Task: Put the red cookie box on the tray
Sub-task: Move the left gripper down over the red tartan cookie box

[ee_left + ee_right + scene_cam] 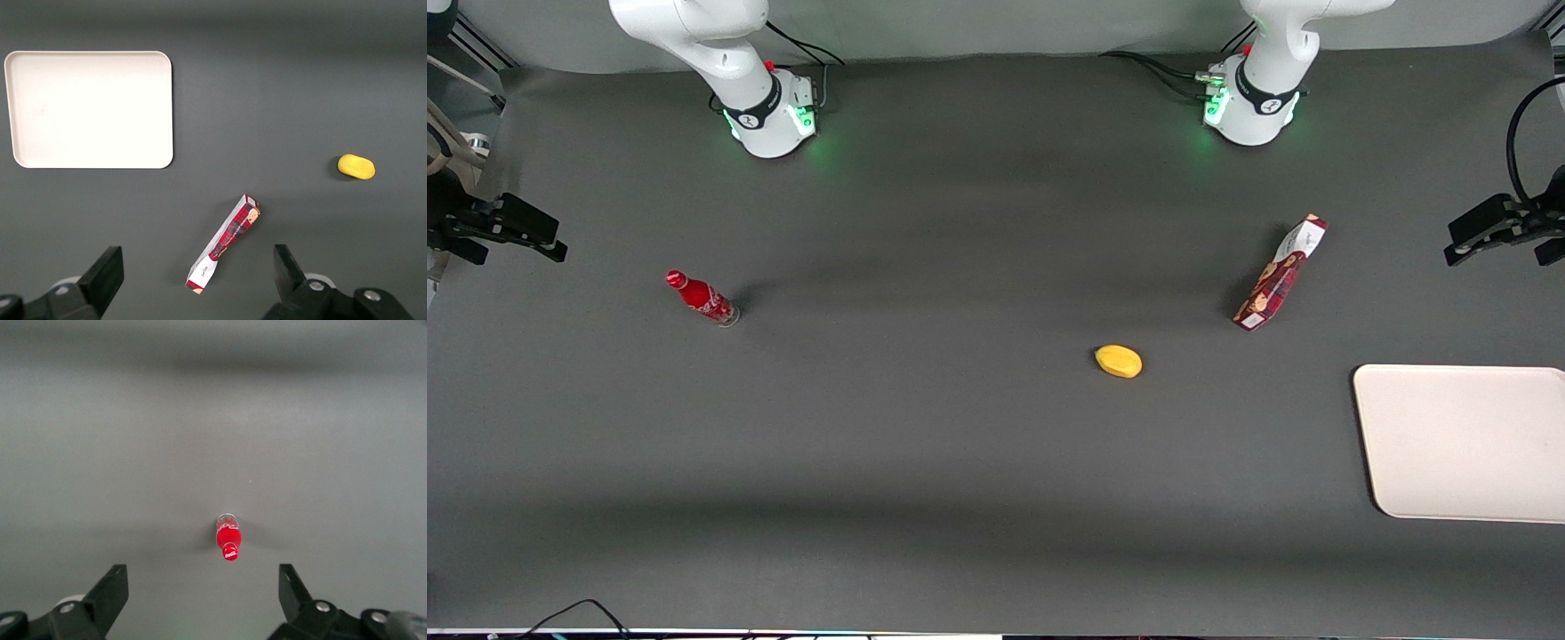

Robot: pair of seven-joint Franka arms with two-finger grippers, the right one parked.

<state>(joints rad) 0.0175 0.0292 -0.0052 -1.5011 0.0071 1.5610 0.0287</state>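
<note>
Red cookie box (1280, 273): seen at the upper right of the front frame, standing on one long narrow edge on the dark grey table (960, 444), white label end farthest from the front camera. It is touched by nothing and lies apart from the tray.

Tray (1467, 442): cream-white, flat, cut off by the right edge of the front frame, lower than the box in that frame and nearer the front camera. Nothing is carried on it.

Gripper (199, 280): held high above the table, over the box's label end as seen from the left wrist camera. Its fingers (107, 270) are spread wide, and nothing is held between them.

Yellow object (1119, 361): small, oval, lying right of centre in the front frame, between box and bottle, nearer the box.

Red bottle (701, 297): seen at the left of the front frame, toward the parked arm's end of the table.
</note>
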